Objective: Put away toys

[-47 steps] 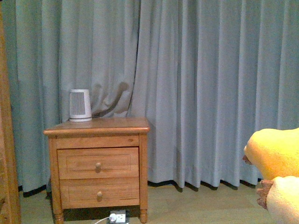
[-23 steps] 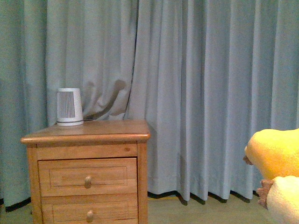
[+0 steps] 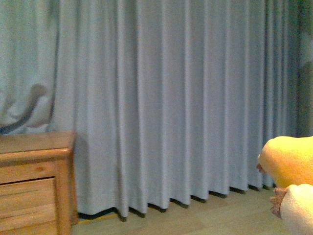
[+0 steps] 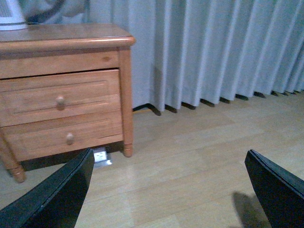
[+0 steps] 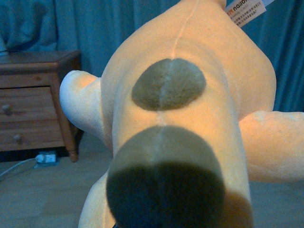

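Observation:
The orange-yellow plush animal (image 3: 291, 166) shows at the right edge of the front view, held up off the floor, with a cream limb and brown paw tip below it. In the right wrist view the plush animal (image 5: 190, 95) fills the frame, with brown patches, a cream limb and a paper tag at the top. My right gripper is shut on it; its fingers are hidden behind the plush. My left gripper (image 4: 171, 190) is open and empty above bare wood floor, with both black fingers (image 4: 52, 194) at the frame's lower corners.
A wooden two-drawer nightstand (image 4: 61, 85) stands against grey-blue curtains (image 3: 161, 98); its corner shows at the left of the front view (image 3: 34, 171). A white device (image 4: 9, 14) sits on top. A white power strip (image 4: 100, 155) lies under it. Light wood floor (image 4: 190, 156) spreads to the right.
The view has swung to the right: the nightstand has slid left to the frame's edge and the white device has left the front view. The plush stays at the same spot.

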